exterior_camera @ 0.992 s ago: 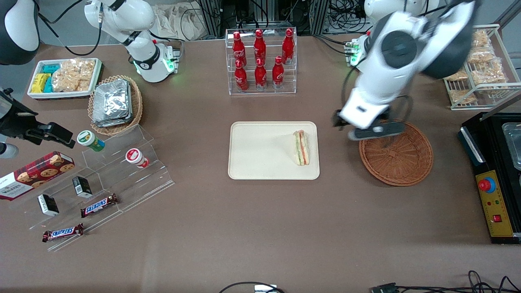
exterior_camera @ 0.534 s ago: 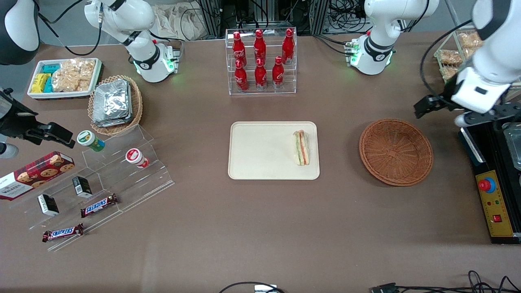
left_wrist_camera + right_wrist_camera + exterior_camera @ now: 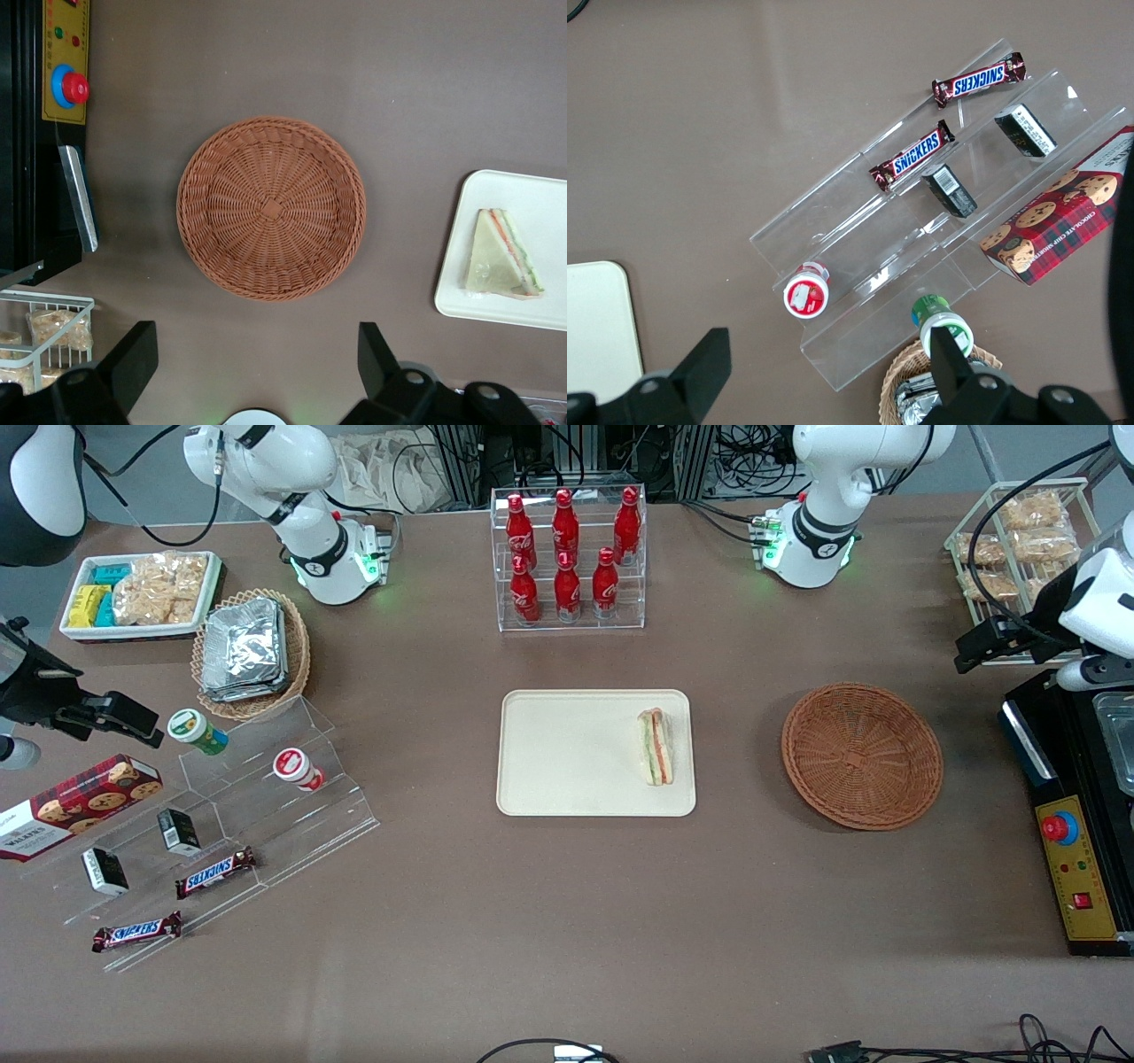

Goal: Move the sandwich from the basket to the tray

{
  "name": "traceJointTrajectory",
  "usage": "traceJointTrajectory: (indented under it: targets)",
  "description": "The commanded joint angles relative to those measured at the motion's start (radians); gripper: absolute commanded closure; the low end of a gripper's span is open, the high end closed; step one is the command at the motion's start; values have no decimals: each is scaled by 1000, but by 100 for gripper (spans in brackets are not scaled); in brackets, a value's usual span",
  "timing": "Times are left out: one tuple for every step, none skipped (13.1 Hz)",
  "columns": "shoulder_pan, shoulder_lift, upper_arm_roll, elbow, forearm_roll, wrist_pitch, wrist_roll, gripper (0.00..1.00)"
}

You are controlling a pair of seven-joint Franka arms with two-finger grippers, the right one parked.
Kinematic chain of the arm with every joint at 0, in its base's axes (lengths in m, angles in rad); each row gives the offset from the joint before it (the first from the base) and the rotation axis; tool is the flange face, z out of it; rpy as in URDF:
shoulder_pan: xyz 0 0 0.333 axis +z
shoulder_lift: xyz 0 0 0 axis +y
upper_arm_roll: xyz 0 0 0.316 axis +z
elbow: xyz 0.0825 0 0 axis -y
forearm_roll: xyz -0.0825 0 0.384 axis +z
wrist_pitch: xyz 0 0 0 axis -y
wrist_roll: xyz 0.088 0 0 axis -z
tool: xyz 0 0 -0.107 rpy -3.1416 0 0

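The sandwich (image 3: 656,747) (image 3: 500,261), a white-bread wedge with green and orange layers, lies on the cream tray (image 3: 567,753) (image 3: 540,190) near the tray's edge that faces the basket. The reddish-brown wicker basket (image 3: 861,755) (image 3: 271,209) stands beside the tray with nothing in it. My left gripper (image 3: 979,646) (image 3: 255,359) hangs high above the table toward the working arm's end, away from the basket. Its fingers (image 3: 133,363) are open and hold nothing.
A clear rack of red cola bottles (image 3: 569,558) stands farther from the camera than the tray. A wire rack of snack bags (image 3: 1028,540) and a black appliance with a red button (image 3: 1076,815) sit at the working arm's end. A tan basket of foil packets (image 3: 251,651) lies toward the parked arm's end.
My left arm has swung from above the basket out toward the working arm's end of the table and risen. The sandwich stays on the tray.
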Motion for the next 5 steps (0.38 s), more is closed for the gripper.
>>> traceJointTrajectory:
  targets:
    - [-4, 34, 3, 57, -3, -36, 2, 0]
    - [-4, 34, 3, 59, -4, -36, 2, 0]
    - [-4, 34, 3, 59, -9, -36, 2, 0]
    - [-4, 34, 3, 59, -4, -36, 3, 0]
    - [-4, 33, 3, 57, -3, -39, 12, 0]
